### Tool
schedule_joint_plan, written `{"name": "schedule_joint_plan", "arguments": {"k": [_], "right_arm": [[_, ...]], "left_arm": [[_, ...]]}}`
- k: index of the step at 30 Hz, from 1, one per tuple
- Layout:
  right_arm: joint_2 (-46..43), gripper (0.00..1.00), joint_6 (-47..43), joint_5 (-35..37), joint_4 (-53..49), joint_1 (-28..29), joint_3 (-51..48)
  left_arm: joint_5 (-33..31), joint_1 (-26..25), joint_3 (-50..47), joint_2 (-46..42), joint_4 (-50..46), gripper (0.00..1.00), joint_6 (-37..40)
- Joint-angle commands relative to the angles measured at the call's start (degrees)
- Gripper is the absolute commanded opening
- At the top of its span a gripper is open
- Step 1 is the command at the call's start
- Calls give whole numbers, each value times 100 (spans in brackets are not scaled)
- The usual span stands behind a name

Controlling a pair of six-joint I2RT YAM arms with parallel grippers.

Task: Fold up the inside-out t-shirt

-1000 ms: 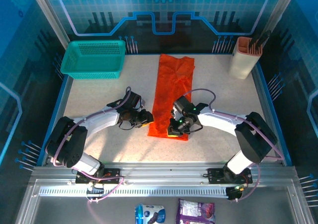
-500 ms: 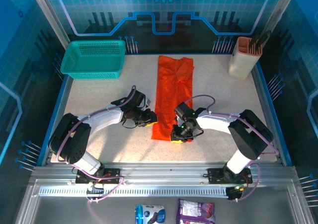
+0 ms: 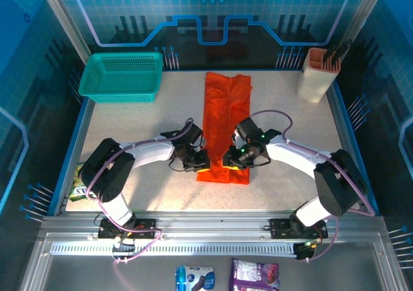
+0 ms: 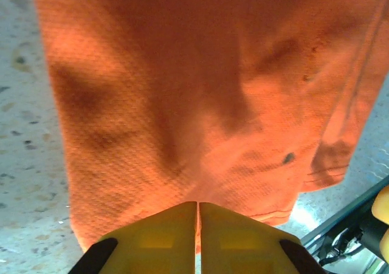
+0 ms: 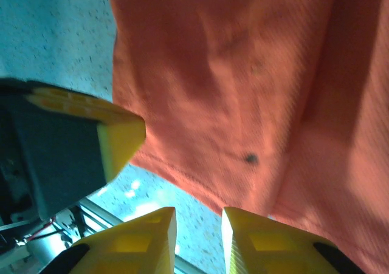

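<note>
The inside-out t-shirt (image 3: 224,110) lies as a long orange-red strip running from the table's far side toward me. My left gripper (image 3: 202,164) is at the strip's near left edge. In the left wrist view its yellow jaws (image 4: 198,204) are shut with a sliver of the t-shirt (image 4: 200,92) pinched between them. My right gripper (image 3: 231,159) hovers above the strip's near right part. In the right wrist view it (image 5: 197,212) stands open, speckled table showing between the fingers and the hem of the t-shirt (image 5: 243,73) just beyond the tips. The left gripper's finger (image 5: 121,140) is close by.
A teal mesh basket (image 3: 122,77) stands at the back left and a beige holder (image 3: 317,73) at the back right. A snack packet (image 3: 79,184) lies by the left rim. Two packets (image 3: 195,278) lie below the front rail.
My left gripper has moved right onto the shirt's near left edge and closed on it. My right gripper has opened and shifted slightly away from me.
</note>
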Motion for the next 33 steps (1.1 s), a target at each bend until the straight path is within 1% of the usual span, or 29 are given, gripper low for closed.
{"name": "schedule_joint_plan", "arguments": {"k": [1, 4, 7, 10, 12, 15, 19, 22, 24, 26, 29, 33], "right_arm": [[511, 25, -179, -493, 428, -165, 219], [929, 24, -199, -568, 736, -318, 221], [1326, 21, -293, -321, 747, -426, 176], [1581, 21, -322, -298, 795, -473, 52], [1517, 20, -299, -421, 897, -473, -36], [1154, 21, -256, -585, 895, -470, -54], [703, 21, -328, -560, 549, -475, 139], [518, 22, -358, -684, 309, -414, 190], [353, 22, -383, -761, 176, -272, 140], [202, 23, -397, -832, 114, -74, 38], [204, 24, -346, -926, 139, 119, -157], [491, 24, -173, -1089, 650, 316, -592]], "left_arm": [[-93, -18, -134, 67, -150, 11, 72], [-36, -70, -352, 56, -43, 11, -22], [-19, -84, -593, -43, 85, 11, -131], [17, -111, -790, -111, 173, 11, -248], [26, -144, -876, -147, 193, 11, -291], [48, -174, -969, -249, 186, 11, -334], [218, -176, -978, -587, 270, 12, -518], [27, -175, -634, -742, -160, 12, -361], [-82, -176, -423, -764, -389, 12, -252], [-72, -175, -297, -733, -370, 12, -238], [-37, -180, -124, -517, -304, 12, -238], [-155, -182, 20, -154, -282, 12, -142]]}}
